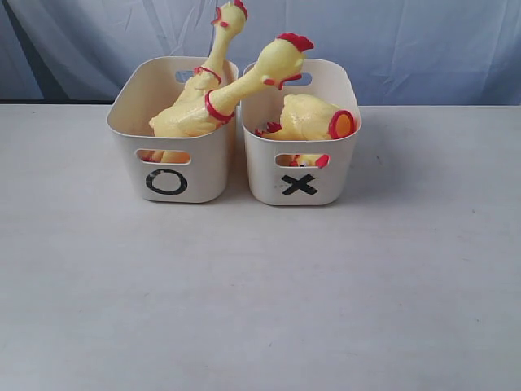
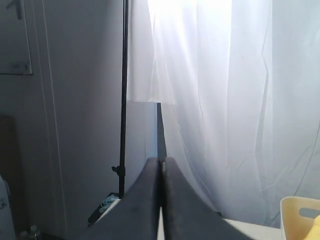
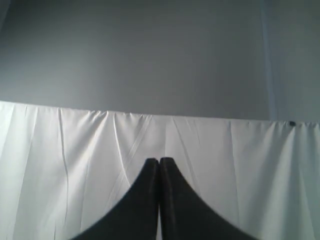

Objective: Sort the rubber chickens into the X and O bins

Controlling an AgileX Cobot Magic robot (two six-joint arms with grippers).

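Two long-necked yellow rubber chickens stand in the cream O bin (image 1: 130, 155): one upright at the back (image 1: 220, 49), the other (image 1: 244, 85) leaning right, its head over the X bin (image 1: 342, 163). A headless yellow body (image 1: 313, 120) lies in the X bin, and a small yellow and red piece (image 1: 308, 160) shows through its handle slot. Neither gripper appears in the exterior view. My left gripper (image 2: 161, 161) is shut on nothing, facing a white curtain, with a bin corner (image 2: 295, 212) at the frame's edge. My right gripper (image 3: 159, 161) is shut and empty, also facing the curtain.
The two bins stand side by side at the back middle of a pale grey table (image 1: 260, 285). A white curtain (image 1: 391, 41) hangs behind the table. A black stand pole (image 2: 123, 100) rises beside the curtain in the left wrist view.
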